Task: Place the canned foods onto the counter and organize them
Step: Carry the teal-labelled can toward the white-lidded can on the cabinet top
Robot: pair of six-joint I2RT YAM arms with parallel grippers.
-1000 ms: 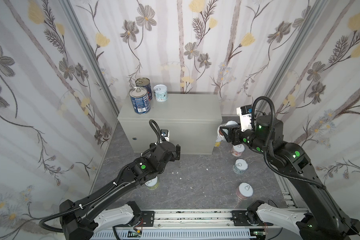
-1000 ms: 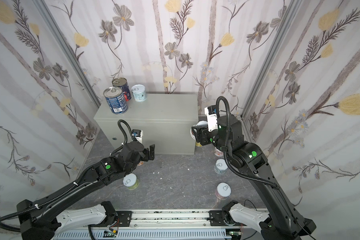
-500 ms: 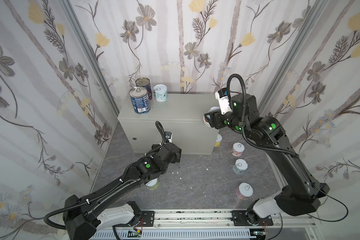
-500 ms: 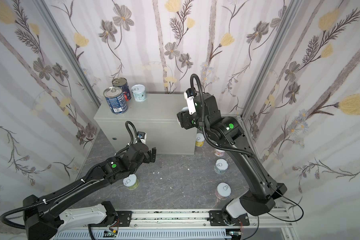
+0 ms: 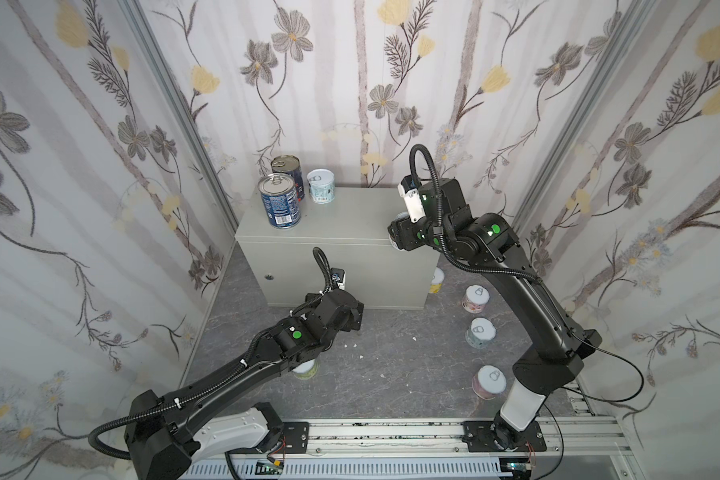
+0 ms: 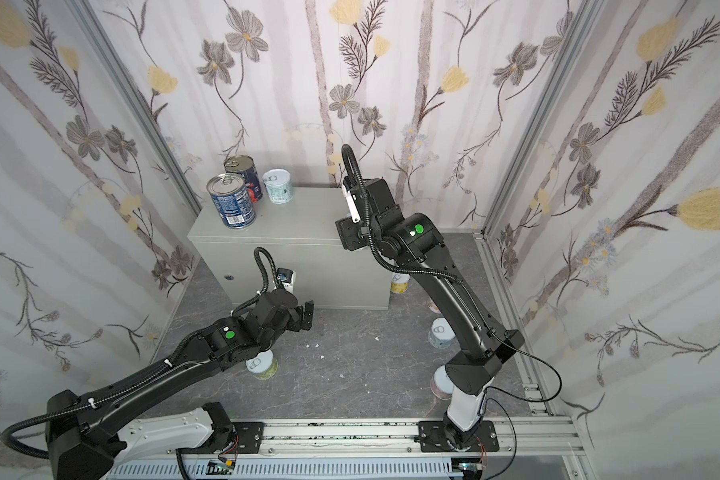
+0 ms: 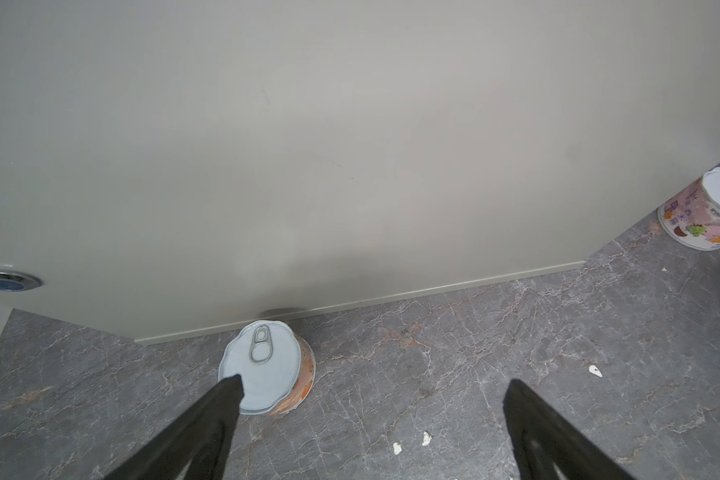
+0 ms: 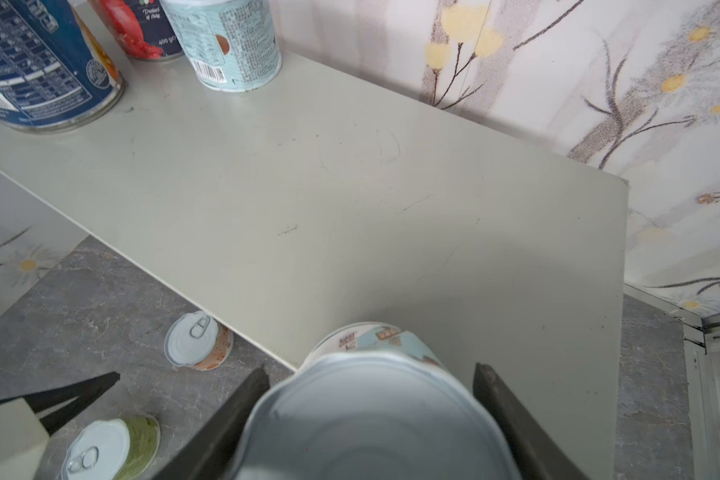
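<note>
right wrist: right gripper [image 8: 371, 372] clamps short can [image 8: 371, 428], seemingly tipped, axis toward camera; left gripper [image 7: 373, 382] apart

Pale grey counter [image 5: 350, 220] — dark blue tall can [image 5: 280, 208], floral wallpaper [image 5: 433, 62]

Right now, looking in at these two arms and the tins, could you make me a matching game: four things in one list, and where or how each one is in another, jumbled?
Things
1. front dark blue can
2. orange-labelled short can
3. left gripper
4. right gripper

Places or states
A. shut on a short can at the counter's edge
B. stands on the counter's top
C. open and empty above the floor
D. stands on the floor at the counter's front

Pairs: 1-B, 2-D, 3-C, 4-A
</note>
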